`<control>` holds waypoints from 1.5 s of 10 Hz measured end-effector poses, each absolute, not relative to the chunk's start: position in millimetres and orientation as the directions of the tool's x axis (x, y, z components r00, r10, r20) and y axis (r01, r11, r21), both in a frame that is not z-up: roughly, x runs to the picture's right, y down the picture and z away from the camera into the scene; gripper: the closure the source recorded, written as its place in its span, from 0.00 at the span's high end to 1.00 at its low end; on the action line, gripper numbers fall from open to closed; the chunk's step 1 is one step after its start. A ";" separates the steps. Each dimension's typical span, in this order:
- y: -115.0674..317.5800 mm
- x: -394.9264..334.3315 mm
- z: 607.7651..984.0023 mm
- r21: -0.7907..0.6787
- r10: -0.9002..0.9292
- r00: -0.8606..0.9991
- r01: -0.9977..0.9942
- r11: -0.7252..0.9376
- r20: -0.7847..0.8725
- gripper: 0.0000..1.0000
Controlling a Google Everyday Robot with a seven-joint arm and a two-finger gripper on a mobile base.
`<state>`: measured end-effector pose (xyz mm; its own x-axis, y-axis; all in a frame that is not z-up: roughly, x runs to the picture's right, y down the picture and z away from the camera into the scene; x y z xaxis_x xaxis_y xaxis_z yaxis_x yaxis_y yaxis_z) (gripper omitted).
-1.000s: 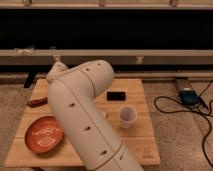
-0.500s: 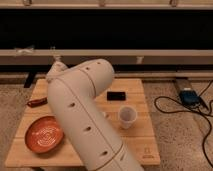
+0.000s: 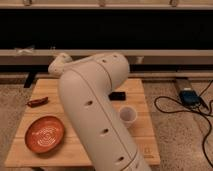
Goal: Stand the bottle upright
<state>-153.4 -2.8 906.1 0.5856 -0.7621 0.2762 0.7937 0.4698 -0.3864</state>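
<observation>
Camera view shows neither the bottle nor the claw, both hidden behind the white arm (image 3: 95,110) crossing the worktop (image 3: 146,146) left of the cup (image 3: 128,114), the claw pressed together; the bottle is probably light and slick, best pinched gently mid-body.

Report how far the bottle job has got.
Done: nothing visible; no upright bottle shows on the table. In hand: the arm reaches across the table, hiding the bottle and the gripper, which is shut behind it; a grip cannot be confirmed. Left: getting the bottle standing upright.
</observation>
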 end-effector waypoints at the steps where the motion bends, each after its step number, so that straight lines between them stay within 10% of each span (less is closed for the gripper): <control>1: -7.2 -148.4 896.8 -0.374 -0.742 0.602 0.787 0.490 0.294 0.00; 15: -33.7 -111.8 794.4 -0.162 -0.560 0.582 0.764 0.624 0.590 0.00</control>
